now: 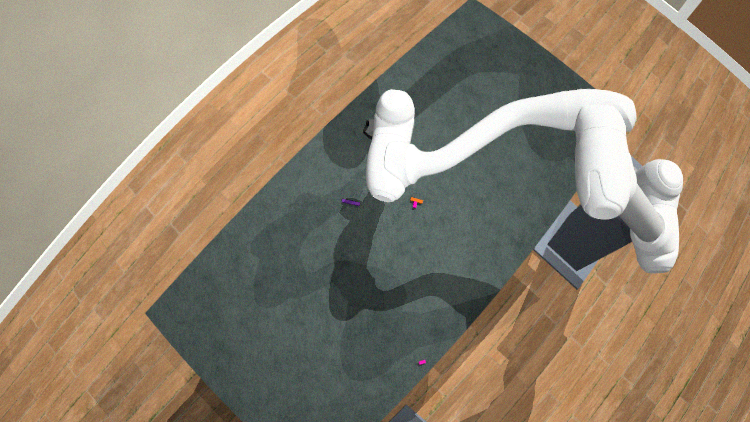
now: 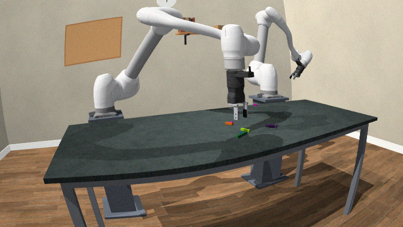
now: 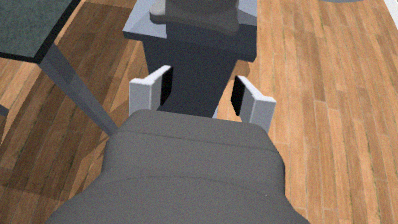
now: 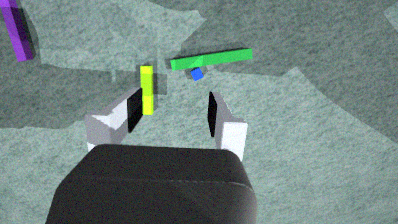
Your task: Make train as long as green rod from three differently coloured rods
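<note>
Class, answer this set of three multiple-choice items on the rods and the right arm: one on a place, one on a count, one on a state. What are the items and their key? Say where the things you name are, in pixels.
1. Where is the blue rod (image 2: 240, 132) (image 4: 197, 74)?
A) Beside the green rod (image 2: 241, 134) (image 4: 215, 58)
B) On the purple rod

2. How many magenta rods (image 1: 414, 205) (image 1: 422, 362) (image 2: 231, 122) (image 2: 255, 104) show?
A) Four
B) Two

3. How is the right claw (image 2: 240, 116) (image 4: 175, 103)?
A) Open
B) Shut

1: A, right wrist view shows them side by side.
2: B, top view shows both.
3: A, its fingers stand wide apart.
</note>
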{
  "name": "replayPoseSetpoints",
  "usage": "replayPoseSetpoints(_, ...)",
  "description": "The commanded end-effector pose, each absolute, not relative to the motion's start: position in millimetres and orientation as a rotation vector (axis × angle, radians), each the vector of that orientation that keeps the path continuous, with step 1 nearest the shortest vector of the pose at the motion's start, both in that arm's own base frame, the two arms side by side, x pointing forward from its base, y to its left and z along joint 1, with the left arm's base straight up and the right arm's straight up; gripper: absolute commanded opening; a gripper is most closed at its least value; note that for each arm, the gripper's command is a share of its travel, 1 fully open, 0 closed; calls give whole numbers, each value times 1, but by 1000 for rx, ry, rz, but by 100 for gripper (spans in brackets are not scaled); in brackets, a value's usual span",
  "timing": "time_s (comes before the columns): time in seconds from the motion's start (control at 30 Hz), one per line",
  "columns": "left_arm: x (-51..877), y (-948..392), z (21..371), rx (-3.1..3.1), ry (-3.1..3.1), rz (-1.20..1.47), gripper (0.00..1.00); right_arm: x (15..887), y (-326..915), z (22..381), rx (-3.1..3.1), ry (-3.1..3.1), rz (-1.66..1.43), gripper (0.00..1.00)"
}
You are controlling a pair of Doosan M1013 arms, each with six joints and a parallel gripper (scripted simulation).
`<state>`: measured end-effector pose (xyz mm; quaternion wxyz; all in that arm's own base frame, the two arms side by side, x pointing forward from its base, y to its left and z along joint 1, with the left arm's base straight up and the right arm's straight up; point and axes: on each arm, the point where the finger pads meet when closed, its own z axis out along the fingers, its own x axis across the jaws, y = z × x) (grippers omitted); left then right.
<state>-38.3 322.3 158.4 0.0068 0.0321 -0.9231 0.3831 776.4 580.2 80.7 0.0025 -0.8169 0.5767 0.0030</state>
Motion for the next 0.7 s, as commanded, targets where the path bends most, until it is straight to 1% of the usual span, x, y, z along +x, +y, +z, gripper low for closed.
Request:
replayPoseSetpoints(0.0,-38,323,159,100,-2888,1197,100,780,583,82,-2405,2019,0,100)
replayPoseSetpoints(0.33,-38,323,159,100,-2888,1197,100,784,589,82,-2029,2397,0,100)
replayPoseSetpoints(0.4,-38,323,159,100,-2888,1197,100,784,589,82,-2029,2397,0,100)
replayPoseSetpoints(0.43,-38,323,159,100,-2888,1197,100,785,591,82,-1907,2495,0,100)
replayPoseSetpoints(0.67,-38,323,159,100,-2888,1197,100,785,595,82,-1620,2690,1,100)
